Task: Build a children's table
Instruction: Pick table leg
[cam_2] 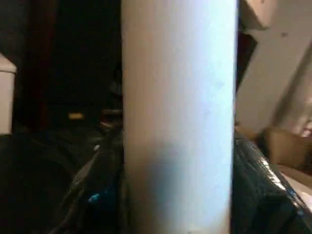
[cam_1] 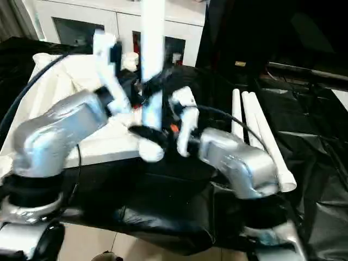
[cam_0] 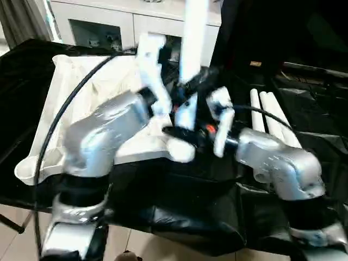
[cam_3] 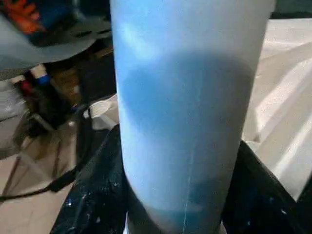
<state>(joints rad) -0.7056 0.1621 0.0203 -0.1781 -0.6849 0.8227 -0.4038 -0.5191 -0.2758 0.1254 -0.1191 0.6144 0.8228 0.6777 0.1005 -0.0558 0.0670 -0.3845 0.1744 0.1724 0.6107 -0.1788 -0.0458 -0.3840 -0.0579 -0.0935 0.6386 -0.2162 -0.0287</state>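
One white leg [cam_0: 193, 38] is held upright at the near right corner of the tabletop [cam_0: 109, 87], and you have both arms around it. Whether its lower end is seated in the round corner socket [cam_0: 182, 151] of the tabletop I cannot tell, because the picture is blurred at that place. The upper end of the leg goes out of the head views.

Your left tool [cam_2: 175, 214] is at the leg from the tabletop side. In the left wrist view the leg stands between its two black fingers [cam_2: 97, 195], one dark finger on each side and close against the tube. The jaws stand about half apart, as wide as the leg, and they seem to grip it.

Your right tool [cam_3: 180, 214] is at the same leg from the side away from the tabletop. In the right wrist view its fingers [cam_3: 92, 195] also lie on both sides of the tube, about half apart, closed against it.

The tabletop lies upside down on the black-covered worktop [cam_0: 217, 196], ribbed side up. Three more legs [cam_1: 255, 136] lie side by side on the worktop, to the right of the tabletop and well apart from it. Behind the tabletop stands a white cabinet [cam_0: 109, 24] with glass doors. A black cable [cam_0: 60, 114] curves over the tabletop.
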